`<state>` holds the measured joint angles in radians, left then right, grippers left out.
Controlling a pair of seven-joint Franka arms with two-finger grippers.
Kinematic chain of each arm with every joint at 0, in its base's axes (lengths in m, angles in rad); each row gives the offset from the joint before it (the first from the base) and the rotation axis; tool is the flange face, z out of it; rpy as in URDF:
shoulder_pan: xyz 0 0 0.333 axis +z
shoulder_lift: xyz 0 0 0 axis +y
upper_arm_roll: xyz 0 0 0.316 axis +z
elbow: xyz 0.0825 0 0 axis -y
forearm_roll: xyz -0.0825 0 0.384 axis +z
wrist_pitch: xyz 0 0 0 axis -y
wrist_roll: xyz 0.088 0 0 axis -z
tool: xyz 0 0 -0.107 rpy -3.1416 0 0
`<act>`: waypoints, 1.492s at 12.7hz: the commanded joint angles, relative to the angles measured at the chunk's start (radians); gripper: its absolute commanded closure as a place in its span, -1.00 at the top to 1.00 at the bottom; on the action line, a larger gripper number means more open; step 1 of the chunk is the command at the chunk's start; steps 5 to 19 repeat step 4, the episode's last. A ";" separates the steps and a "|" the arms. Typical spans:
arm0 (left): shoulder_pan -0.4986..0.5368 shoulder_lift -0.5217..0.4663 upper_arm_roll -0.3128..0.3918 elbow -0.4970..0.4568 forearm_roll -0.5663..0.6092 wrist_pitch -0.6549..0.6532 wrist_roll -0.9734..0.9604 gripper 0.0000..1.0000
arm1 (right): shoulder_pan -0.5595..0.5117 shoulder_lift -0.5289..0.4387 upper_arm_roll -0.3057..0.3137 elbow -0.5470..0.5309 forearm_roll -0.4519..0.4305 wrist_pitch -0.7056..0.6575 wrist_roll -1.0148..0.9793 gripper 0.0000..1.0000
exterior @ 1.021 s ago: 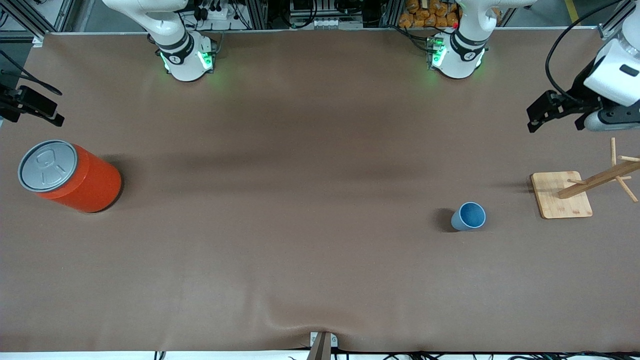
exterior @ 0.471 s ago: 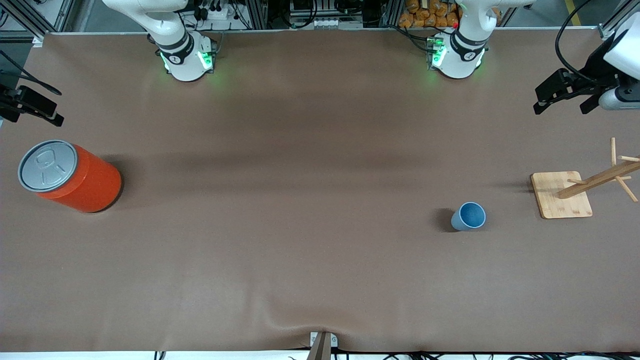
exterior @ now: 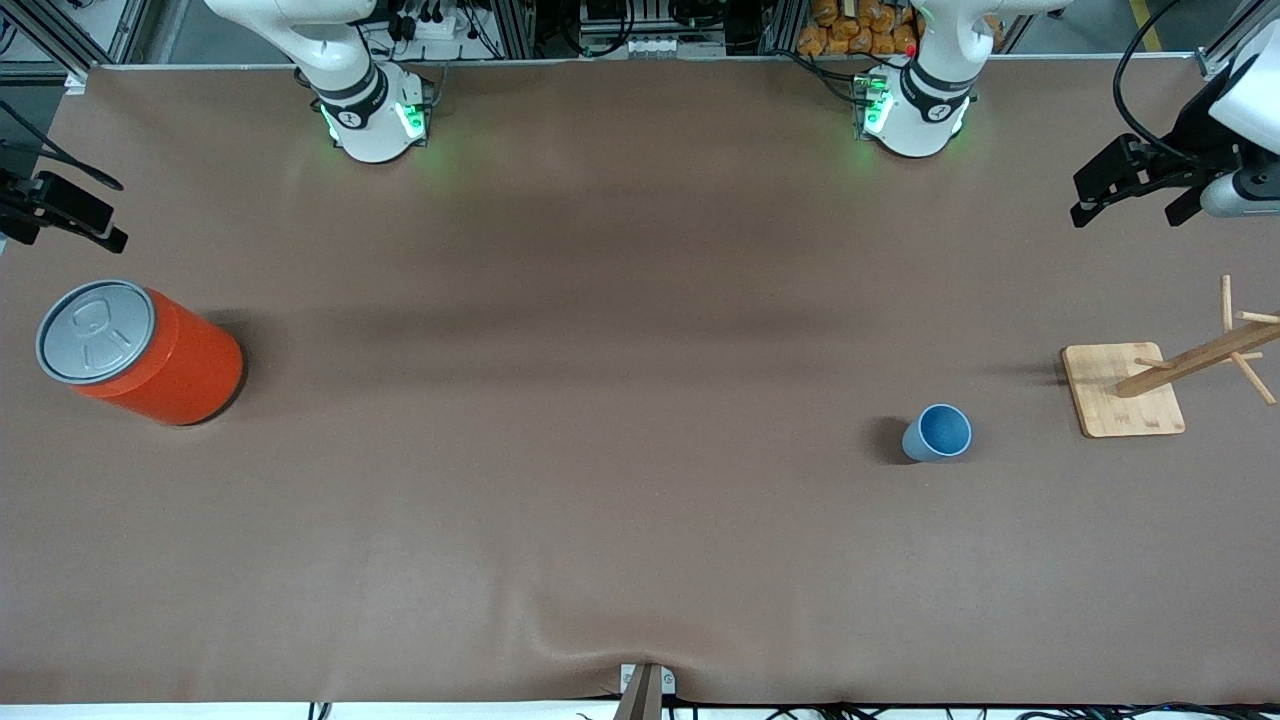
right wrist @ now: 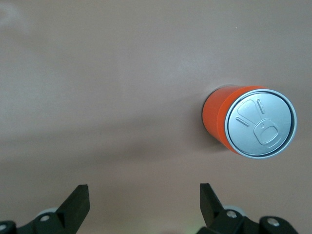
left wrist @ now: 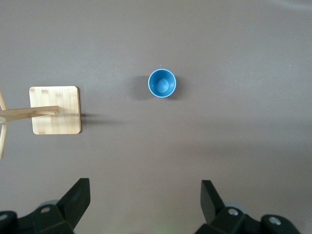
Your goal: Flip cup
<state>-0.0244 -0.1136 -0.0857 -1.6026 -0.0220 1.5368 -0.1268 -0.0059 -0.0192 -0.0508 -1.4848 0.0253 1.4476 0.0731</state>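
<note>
Toward the left arm's end of the table (exterior: 640,560), the cup (exterior: 938,433) stands upright with its mouth up, its darker blue inside showing, well apart from either gripper. Just beside it, closer still to that end, sits a wooden rack (exterior: 1122,390) on a square base, its pegged post leaning out past the table's edge. The left gripper (exterior: 1135,190) hangs high over that end of the table, above bare cloth, its fingers (left wrist: 75,200) spread wide with nothing between them; from its wrist camera the cup (left wrist: 162,83) sits out ahead of the open fingers, roughly centred between them, and the rack's base (left wrist: 54,109) lies off toward one finger's side. At the right arm's end the right gripper (exterior: 60,212) waits over the table's edge, its fingers (right wrist: 78,202) also spread wide and empty. An orange can (exterior: 140,352) with a grey lid stands upright on the table near it, and in the right wrist view the can (right wrist: 251,122) lies ahead of the fingers, off to one finger's side. Cup and can are far apart, at different ends of the table.
</note>
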 commanded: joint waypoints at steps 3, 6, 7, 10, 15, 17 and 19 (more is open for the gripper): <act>0.008 0.008 -0.005 0.020 0.024 -0.040 0.007 1.00 | -0.009 0.012 0.005 0.024 0.001 -0.015 -0.006 1.00; 0.009 0.006 -0.003 0.020 0.024 -0.044 0.003 1.00 | -0.008 0.010 0.005 0.024 0.001 -0.015 -0.007 1.00; 0.009 0.006 -0.003 0.020 0.024 -0.044 0.003 1.00 | -0.008 0.010 0.005 0.024 0.001 -0.015 -0.007 1.00; 0.009 0.006 -0.003 0.020 0.024 -0.044 0.003 1.00 | -0.008 0.010 0.005 0.024 0.001 -0.015 -0.007 1.00; 0.009 0.006 -0.003 0.020 0.024 -0.044 0.003 1.00 | -0.008 0.010 0.005 0.024 0.001 -0.015 -0.007 1.00; 0.009 0.006 -0.003 0.020 0.024 -0.044 0.003 1.00 | -0.008 0.010 0.005 0.024 0.001 -0.015 -0.007 1.00; 0.009 0.006 -0.003 0.020 0.024 -0.044 0.003 1.00 | -0.008 0.010 0.005 0.024 0.001 -0.015 -0.007 1.00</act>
